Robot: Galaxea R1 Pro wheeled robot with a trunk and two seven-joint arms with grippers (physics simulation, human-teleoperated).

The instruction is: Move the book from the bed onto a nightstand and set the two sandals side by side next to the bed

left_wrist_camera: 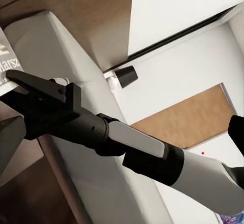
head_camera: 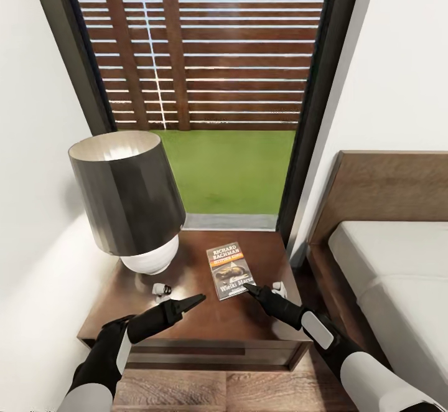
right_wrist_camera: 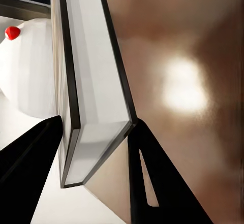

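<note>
Beside the lamp, on the nightstand: book pinched by right pincer; left pincer open, hovering.

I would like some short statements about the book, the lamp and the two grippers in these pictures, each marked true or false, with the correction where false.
1. The book lies on the nightstand. True.
2. The right gripper has its fingers on either side of the book's edge. True, as the right wrist view shows.
3. The lamp stands on the bed. False: it stands on the nightstand, beside the book.
4. The left gripper holds the book. False: it points toward the book, holding nothing.
5. The lamp's shade is white. False: the shade is dark and the base white.
</note>
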